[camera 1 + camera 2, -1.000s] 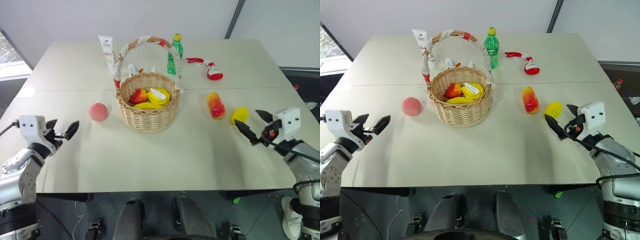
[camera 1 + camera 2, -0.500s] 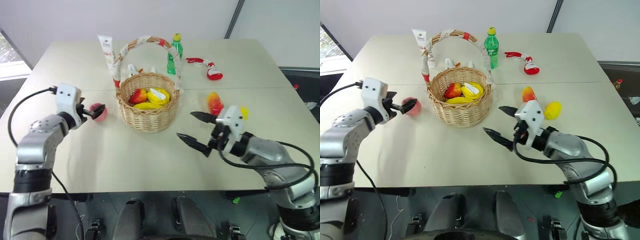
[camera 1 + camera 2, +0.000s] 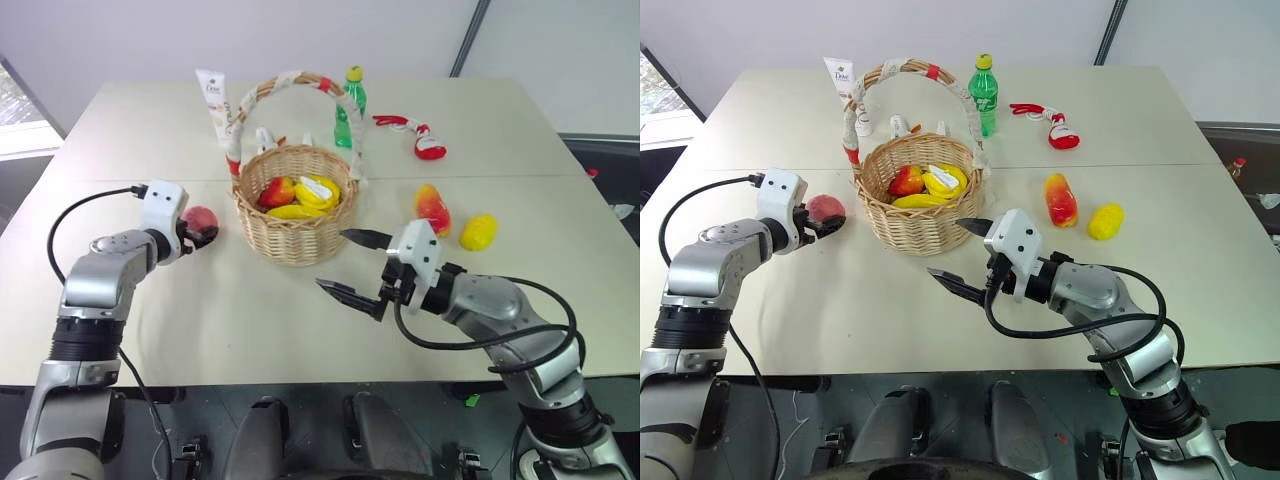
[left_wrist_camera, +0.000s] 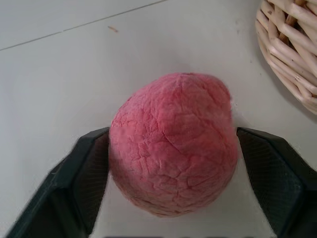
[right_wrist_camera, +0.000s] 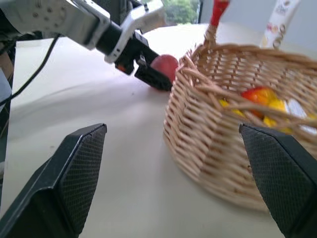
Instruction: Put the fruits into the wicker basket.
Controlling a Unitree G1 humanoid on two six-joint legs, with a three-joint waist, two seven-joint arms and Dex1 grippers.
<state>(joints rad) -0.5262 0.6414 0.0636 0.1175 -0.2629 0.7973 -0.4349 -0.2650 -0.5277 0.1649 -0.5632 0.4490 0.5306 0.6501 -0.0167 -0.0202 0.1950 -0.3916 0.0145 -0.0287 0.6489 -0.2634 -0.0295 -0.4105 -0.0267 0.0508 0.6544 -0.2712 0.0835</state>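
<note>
Broadly, the worktop (image 3: pixel 300 330) lies bare along its near edge. The wicker basket (image 3: pixel 296 215) stands mid-worktop, handle arching across, fruit inside. The right claw (image 3: pixel 349 263) hangs wide and empty just before it. The mango (image 3: pixel 432 209) lies lengthwise away from the robot, the lemon (image 3: pixel 478 231) slanted beside it. A green bottle (image 3: pixel 348 108) stands behind. The left claw (image 4: pixel 173 183) grips the peach (image 4: pixel 173 144) left of the basket.

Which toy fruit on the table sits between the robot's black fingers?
The round pink-red peach, left of the wicker basket; the red-orange mango and yellow lemon lie untouched.
</note>
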